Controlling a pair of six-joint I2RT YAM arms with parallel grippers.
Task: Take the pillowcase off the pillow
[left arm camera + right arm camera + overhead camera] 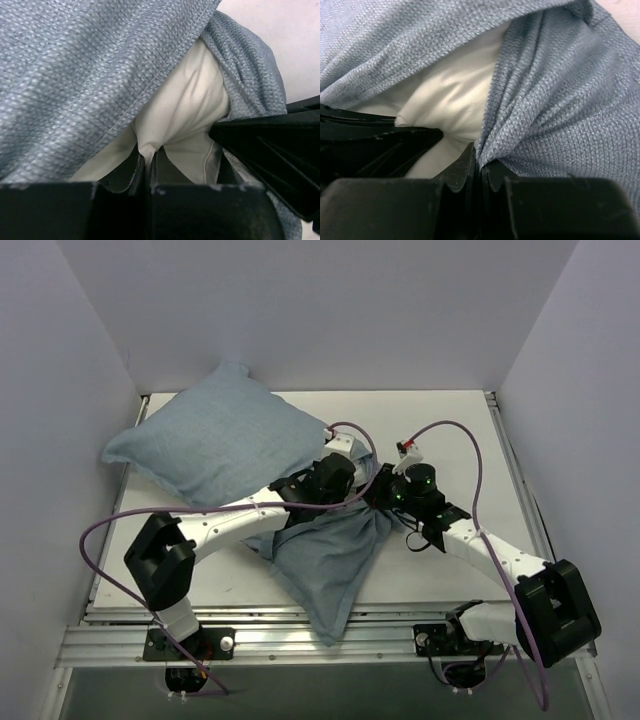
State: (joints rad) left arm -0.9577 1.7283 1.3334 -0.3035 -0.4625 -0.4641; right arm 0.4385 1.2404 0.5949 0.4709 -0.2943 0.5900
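Observation:
The light denim-blue pillowcase (pixel 335 560) lies at table centre, reaching to the front edge. In the left wrist view the pillowcase (pixel 75 75) gapes and the white pillow (pixel 185 110) shows inside. My left gripper (pixel 147 160) is shut on a pinch of the white pillow fabric. In the right wrist view my right gripper (pixel 481 162) is shut on the blue pillowcase (pixel 560 110) at its opening edge, beside the pillow (pixel 450 100). In the top view the left gripper (pixel 352 483) and right gripper (pixel 392 502) meet close together at the opening. The logo is hidden.
A plump blue cushion shape (pixel 215 440) lies at the back left, partly over the table's left edge; the left arm hides whether it joins the fabric at centre. White walls stand around the table (pixel 450 440). Purple cables loop above both arms.

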